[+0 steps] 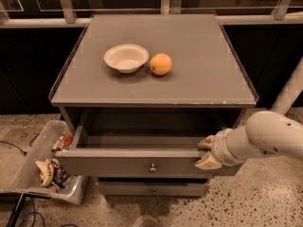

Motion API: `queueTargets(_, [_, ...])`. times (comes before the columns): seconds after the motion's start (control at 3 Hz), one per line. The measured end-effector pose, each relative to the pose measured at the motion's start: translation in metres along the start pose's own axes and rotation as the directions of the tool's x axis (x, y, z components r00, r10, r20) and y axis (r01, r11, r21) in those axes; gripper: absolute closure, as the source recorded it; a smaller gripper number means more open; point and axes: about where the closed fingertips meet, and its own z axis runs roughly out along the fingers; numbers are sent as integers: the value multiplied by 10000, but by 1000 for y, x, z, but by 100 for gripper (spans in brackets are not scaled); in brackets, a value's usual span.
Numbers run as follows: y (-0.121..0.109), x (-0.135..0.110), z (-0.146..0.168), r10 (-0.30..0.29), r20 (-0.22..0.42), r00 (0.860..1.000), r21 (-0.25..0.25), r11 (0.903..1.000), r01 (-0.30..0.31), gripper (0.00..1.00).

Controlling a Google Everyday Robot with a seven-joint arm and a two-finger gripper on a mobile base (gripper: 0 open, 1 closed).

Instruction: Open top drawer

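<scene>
The top drawer (pixel 118 162) of the grey cabinet is pulled part way out, its grey front with a small round metal knob (pixel 152 167) at centre and its plain grey inside showing. My gripper (pixel 207 151) comes in from the right on a white arm (pixel 265 138). It sits at the right end of the drawer front, one fingertip above the front's top edge and one in front of its face.
On the cabinet top (pixel 199 74) stand a white bowl (pixel 126 57) and an orange (pixel 161 64). A lower drawer (pixel 152 189) with a like knob is below. A clear bin (pixel 45 167) with trash stands on the floor at the left. A railing runs behind.
</scene>
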Motion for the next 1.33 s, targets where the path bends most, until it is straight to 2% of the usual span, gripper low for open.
queueTargets(0.33, [0,0,0,0,0,10000,0,10000,0,35])
queueTargets(0.67, [19,14,-3,73,222,9997,-61,10000,-72,58])
queueTargets(1.0, [31,17,-4,143,408,9991,-136,9998,-138,81])
queueTargets(1.33, [30,14,-9,143,408,9991,-136,9998,-137,100])
